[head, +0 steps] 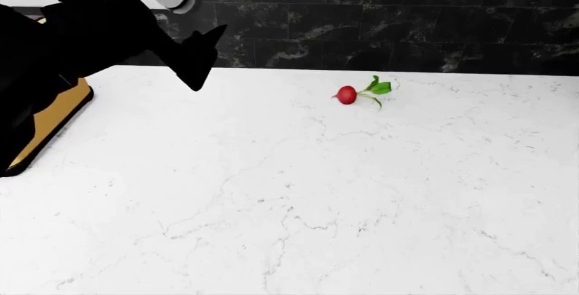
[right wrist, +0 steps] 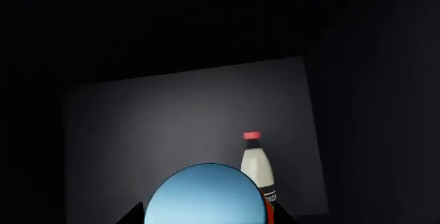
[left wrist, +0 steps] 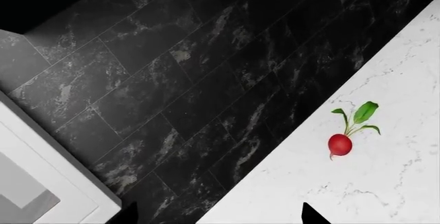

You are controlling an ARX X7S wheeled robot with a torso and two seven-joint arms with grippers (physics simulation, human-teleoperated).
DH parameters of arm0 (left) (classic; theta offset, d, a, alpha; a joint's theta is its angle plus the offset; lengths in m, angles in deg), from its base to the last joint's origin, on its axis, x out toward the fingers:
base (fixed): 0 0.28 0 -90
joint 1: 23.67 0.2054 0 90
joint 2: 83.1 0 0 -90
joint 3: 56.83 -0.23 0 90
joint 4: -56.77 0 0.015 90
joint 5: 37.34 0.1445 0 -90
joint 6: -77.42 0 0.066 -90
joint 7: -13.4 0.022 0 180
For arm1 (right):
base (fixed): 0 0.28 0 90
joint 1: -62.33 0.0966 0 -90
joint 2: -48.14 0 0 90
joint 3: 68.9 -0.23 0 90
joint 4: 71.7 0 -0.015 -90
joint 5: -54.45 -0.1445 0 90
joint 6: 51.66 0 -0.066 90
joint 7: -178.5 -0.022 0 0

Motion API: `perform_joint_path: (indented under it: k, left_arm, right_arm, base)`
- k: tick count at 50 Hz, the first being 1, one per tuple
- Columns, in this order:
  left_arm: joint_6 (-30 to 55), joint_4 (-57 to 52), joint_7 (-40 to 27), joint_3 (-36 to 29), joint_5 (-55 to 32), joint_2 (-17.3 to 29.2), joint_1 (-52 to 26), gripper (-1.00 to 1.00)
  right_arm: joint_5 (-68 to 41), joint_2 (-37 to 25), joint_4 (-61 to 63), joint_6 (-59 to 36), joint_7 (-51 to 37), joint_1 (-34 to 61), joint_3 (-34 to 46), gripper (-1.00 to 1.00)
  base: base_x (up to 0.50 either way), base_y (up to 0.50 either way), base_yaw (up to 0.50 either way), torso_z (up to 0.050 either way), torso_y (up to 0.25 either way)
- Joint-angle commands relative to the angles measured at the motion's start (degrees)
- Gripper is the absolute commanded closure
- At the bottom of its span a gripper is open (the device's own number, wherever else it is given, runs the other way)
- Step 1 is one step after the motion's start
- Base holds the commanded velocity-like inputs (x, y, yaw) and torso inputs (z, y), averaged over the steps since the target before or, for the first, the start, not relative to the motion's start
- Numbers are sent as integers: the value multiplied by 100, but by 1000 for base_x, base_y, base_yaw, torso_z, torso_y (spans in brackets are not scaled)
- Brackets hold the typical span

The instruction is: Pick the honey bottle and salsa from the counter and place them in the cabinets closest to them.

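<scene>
Two items, progress: one appears to be going into a cabinet now; the other is nowhere in view, so I cannot tell if it is done.
Right gripper (right wrist: 206, 219): only dark jaw tips show either side of a round blue lid; judged closed on it, though the contact itself is out of frame.
Salsa (right wrist: 206, 195): the blue lid fills the near part of the right wrist view, held inside a dark cabinet (right wrist: 185, 121) with a grey back wall; not yet clearly set down.
White bottle (right wrist: 258, 170): red-capped, standing just behind the salsa in that cabinet; not a task item.
Left gripper (head: 194, 61): raised over the tabletop's far left, jaws holding nothing; how far apart they stand I cannot tell.
Tabletop (head: 289, 200): white marble, carrying a radish (head: 348, 94) near the dark tiled wall (head: 407, 17) and a tan, black-edged board at the far left.
Honey bottle: in none of the views.
Left to do: release the salsa, withdraw, then confirm the honey bottle.
</scene>
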Motion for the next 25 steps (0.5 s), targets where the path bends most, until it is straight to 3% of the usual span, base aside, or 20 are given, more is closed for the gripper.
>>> perform_joint_path:
  k: [1, 25]
  left_arm:
    - [32, -26, -17, 4, -26, 13, -1, -100]
    - [-20, 2, -33, -26, -45, 25, 24, -100]
  right_arm:
    - [924, 71, -17, -359, 157, 20, -697, 100]
    - [2317, 135, -18, -928, 334, -138, -1855, 100]
  base:
    - [0, 0, 0, 0, 0]
    - [0, 0, 0, 0, 1]
